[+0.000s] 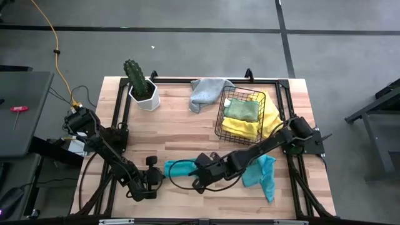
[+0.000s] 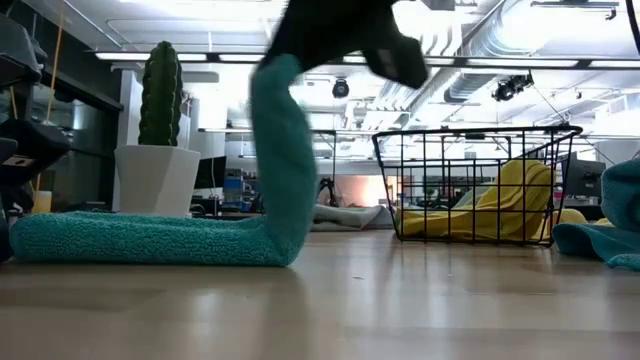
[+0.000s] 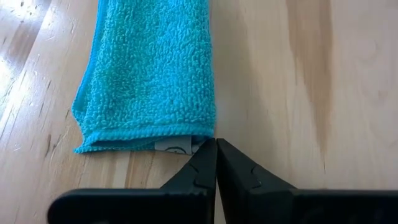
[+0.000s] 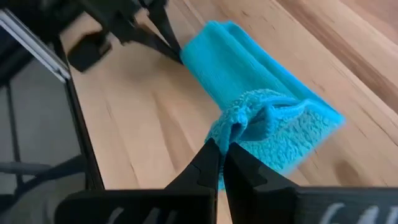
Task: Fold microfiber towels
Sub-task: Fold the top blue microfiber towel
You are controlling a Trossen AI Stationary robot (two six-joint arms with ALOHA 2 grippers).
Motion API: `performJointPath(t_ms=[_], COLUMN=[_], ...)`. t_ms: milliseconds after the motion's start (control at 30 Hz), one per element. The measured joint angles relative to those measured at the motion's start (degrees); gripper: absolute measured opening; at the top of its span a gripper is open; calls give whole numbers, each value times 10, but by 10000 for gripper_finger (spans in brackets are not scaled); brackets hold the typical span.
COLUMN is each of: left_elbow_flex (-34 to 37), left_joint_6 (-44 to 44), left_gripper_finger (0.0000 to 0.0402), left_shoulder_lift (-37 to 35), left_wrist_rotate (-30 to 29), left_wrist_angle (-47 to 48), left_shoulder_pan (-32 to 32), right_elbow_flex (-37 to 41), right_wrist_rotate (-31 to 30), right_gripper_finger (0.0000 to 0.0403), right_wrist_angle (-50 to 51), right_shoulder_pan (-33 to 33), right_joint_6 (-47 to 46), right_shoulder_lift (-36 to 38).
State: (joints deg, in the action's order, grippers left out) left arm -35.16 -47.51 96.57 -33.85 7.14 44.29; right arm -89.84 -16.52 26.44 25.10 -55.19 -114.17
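High view: a teal towel (image 1: 178, 169), folded into a narrow strip, is seen lying on the wooden table (image 1: 187, 131) near its front edge, between the two arms. The left gripper (image 1: 154, 177) is placed at the left end of this strip. In the left wrist view its fingers (image 3: 202, 165) are pressed together, and their tips touch a corner of the towel's end, where a small white label is seen; whether cloth is pinched cannot be told. The right gripper (image 1: 199, 181) is closed on the other end of the strip, and in the right wrist view the cloth is bunched at the fingertips (image 4: 211, 155). In the low view this end is lifted from the table while the rest lies flat. A second teal towel (image 1: 262, 175) lies crumpled at the right. A grey towel (image 1: 206, 92) lies at the back, beside the black wire basket (image 1: 240, 114), in which a yellow towel (image 1: 240, 127) and a light green towel (image 1: 242, 109) are kept. A potted cactus (image 1: 140, 84) stands at the back left.
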Motion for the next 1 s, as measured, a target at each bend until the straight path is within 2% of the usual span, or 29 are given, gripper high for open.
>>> performJointPath(t_ms=[333,633,1000], left_elbow_flex=[0,0,1], left_joint_6=[4,8,17], left_gripper_finger=[0,0,0], left_shoulder_lift=[0,0,0], left_wrist_rotate=[0,0,0], left_wrist_angle=[-1,-1,-4], left_shoulder_pan=[0,0,0], right_elbow_flex=[0,0,0], right_wrist_rotate=[7,46,56], right_gripper_finger=[0,0,0], right_wrist_angle=[-147,-297,-348], right_shoulder_pan=[-28,-53,-64], right_joint_6=[47,88,93], right_shoulder_lift=[-62,-115,-141])
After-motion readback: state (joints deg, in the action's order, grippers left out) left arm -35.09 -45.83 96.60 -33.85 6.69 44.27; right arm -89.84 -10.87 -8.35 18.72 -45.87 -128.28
